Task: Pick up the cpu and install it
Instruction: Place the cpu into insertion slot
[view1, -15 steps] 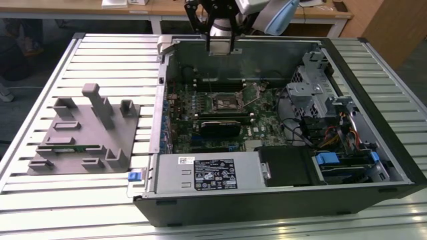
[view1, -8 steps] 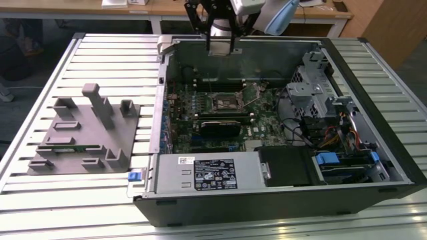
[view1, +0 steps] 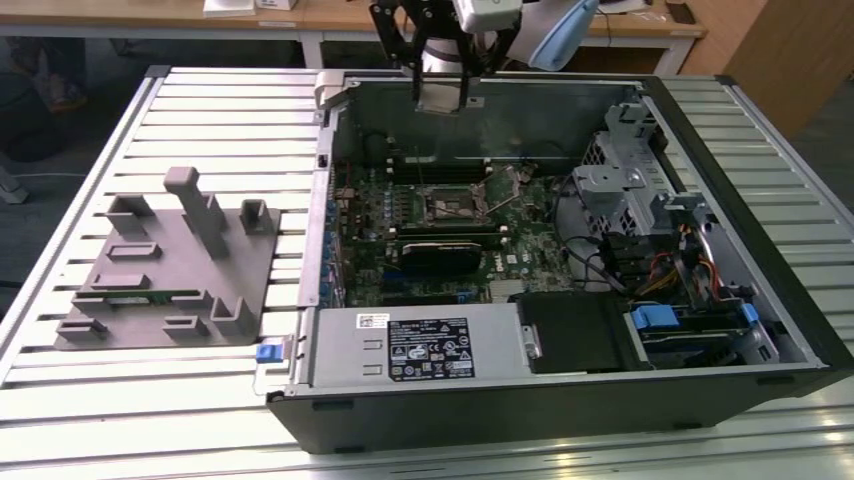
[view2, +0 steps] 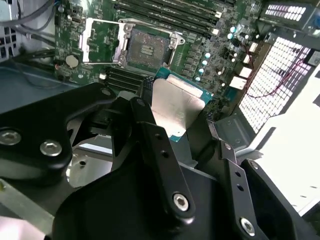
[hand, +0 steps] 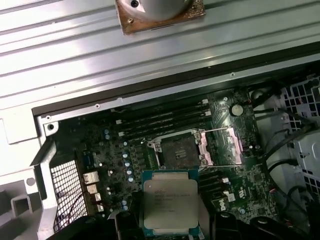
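Observation:
The cpu (view2: 177, 107), a small square chip with a pale silver top and green edge, hangs above the motherboard, and my gripper (view2: 175, 119) is shut on two of its sides. In the first wrist view the cpu (hand: 170, 202) sits just short of the open socket (hand: 177, 150), whose metal load plate (hand: 226, 145) is flipped back beside it. The second wrist view shows the same bare socket (view2: 147, 47) beyond the chip. In the exterior view my gripper (view1: 441, 98) hovers over the back part of the open computer case (view1: 561, 410), above and behind the socket (view1: 454, 200).
The case lies on a slatted metal table (view1: 200, 120). A grey plastic tray (view1: 174, 270) stands to the exterior view's left of it. Inside are a black ridged block (view1: 447, 255), a power supply (view1: 414, 345), a drive cage (view1: 641, 180) and memory slots (hand: 160, 122) near the socket.

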